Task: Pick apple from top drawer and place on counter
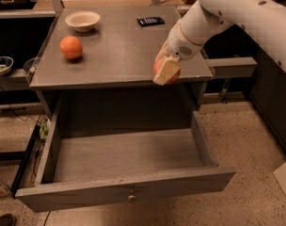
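Gripper (165,71) clamped on the apple (157,68), fingers closed around it, at the front right edge of the counter (119,51). Below it, the top drawer (124,157) stands open. Well left of it sits an orange (71,47), with a bowl (82,20) further back.

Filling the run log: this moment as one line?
gripper: shut on small red apple | above grey counter front edge | grey wooden top drawer: open
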### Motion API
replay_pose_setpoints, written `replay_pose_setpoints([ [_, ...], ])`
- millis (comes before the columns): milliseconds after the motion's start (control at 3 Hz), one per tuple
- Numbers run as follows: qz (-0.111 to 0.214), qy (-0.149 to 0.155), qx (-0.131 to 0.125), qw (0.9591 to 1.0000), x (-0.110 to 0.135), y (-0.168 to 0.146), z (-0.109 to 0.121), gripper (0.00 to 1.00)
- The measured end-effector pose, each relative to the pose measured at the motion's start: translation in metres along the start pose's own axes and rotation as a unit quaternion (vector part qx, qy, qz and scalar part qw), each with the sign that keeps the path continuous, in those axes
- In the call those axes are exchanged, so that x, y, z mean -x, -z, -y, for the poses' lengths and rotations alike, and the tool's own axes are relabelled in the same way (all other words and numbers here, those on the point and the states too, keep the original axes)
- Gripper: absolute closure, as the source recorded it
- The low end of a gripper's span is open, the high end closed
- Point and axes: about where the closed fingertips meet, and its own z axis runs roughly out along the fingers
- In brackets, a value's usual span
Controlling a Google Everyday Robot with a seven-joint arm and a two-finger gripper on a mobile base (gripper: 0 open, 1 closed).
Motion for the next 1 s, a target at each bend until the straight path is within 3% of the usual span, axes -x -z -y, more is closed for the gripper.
replay_pose_setpoints([
  [1000, 0.011, 0.015, -0.006, 0.9998, 0.018, -0.004, 0.061, 1.00],
])
